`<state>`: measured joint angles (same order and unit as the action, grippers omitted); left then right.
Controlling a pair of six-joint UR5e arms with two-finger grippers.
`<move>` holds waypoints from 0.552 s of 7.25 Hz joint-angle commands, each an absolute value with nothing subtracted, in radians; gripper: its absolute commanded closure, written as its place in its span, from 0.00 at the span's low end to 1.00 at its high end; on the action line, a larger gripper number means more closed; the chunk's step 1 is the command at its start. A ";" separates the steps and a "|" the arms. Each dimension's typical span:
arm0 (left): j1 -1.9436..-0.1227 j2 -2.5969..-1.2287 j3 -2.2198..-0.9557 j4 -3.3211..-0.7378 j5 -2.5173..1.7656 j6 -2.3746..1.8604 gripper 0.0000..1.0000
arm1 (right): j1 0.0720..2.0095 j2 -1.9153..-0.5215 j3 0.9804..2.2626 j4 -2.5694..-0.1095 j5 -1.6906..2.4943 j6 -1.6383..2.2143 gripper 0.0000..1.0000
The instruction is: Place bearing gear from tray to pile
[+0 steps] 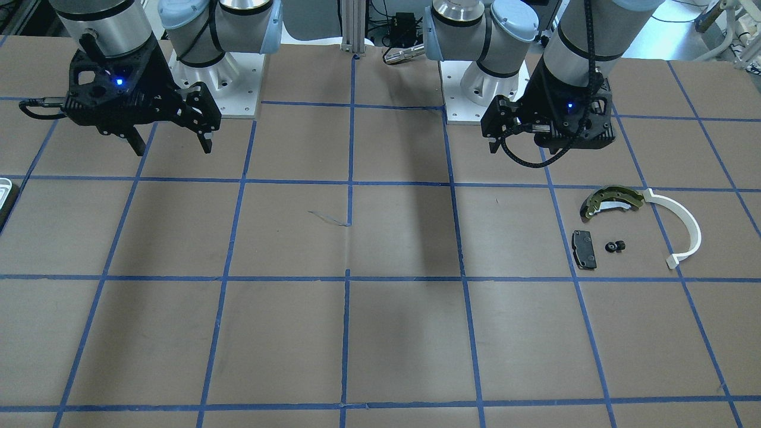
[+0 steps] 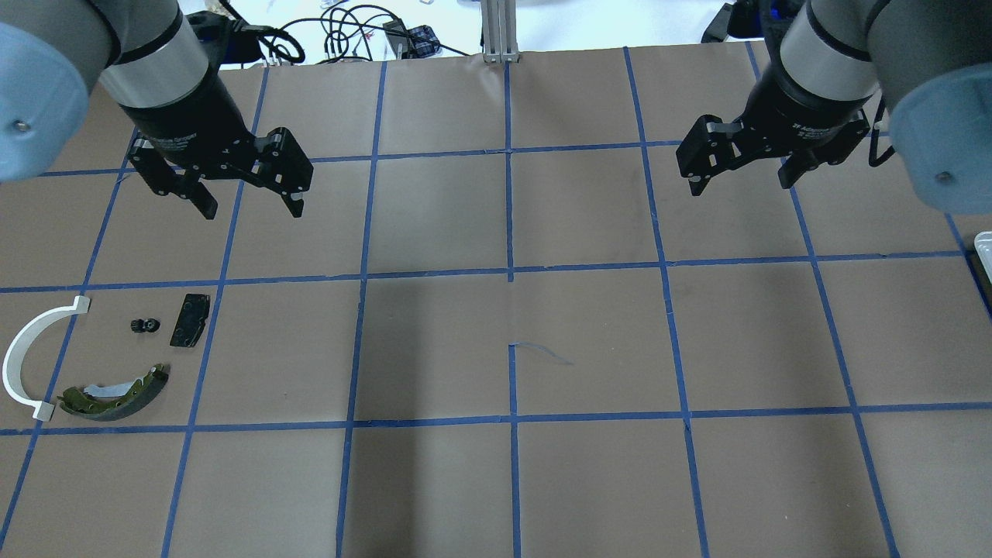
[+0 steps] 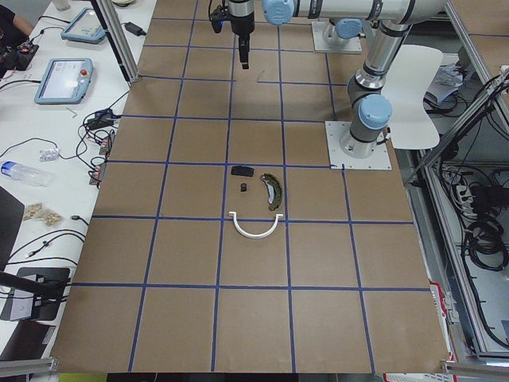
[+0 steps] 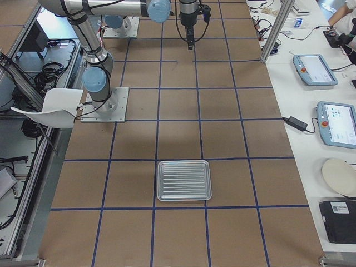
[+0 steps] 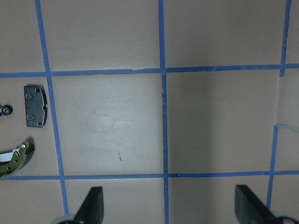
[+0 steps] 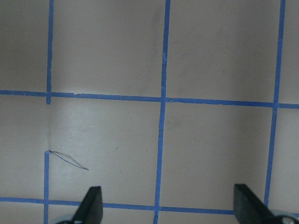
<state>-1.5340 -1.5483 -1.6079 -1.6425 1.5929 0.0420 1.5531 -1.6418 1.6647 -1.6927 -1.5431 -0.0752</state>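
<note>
The bearing gear point(image 2: 144, 325) is a tiny black toothed wheel. It lies on the table in the pile, between the flat black pad point(image 2: 190, 319) and the white arc strip point(image 2: 23, 360), with the olive-gold brake shoe point(image 2: 116, 393) beside them. The gear also shows in the front view point(image 1: 616, 245) and at the left edge of the left wrist view point(image 5: 5, 110). My left gripper point(image 2: 252, 208) is open and empty, raised above the table beyond the pile. My right gripper point(image 2: 742, 184) is open and empty on the other side. The ribbed metal tray point(image 4: 183, 179) holds nothing.
Brown paper with a blue tape grid covers the table. The tray shows whole in the right view. Both arm bases stand at the robot's side of the table. Tablets, cables and a bottle lie on side benches off the table.
</note>
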 commanded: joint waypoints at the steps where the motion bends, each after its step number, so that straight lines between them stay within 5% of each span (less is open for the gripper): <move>1: -1.531 -1.537 -1.624 -1.632 1.592 0.046 0.00 | 1.548 -1.638 1.657 -1.697 -1.545 -0.075 0.00; 4: -1.529 -1.536 -1.624 -1.632 1.600 0.048 0.00 | 1.528 -1.638 1.646 -1.695 -1.537 -0.083 0.00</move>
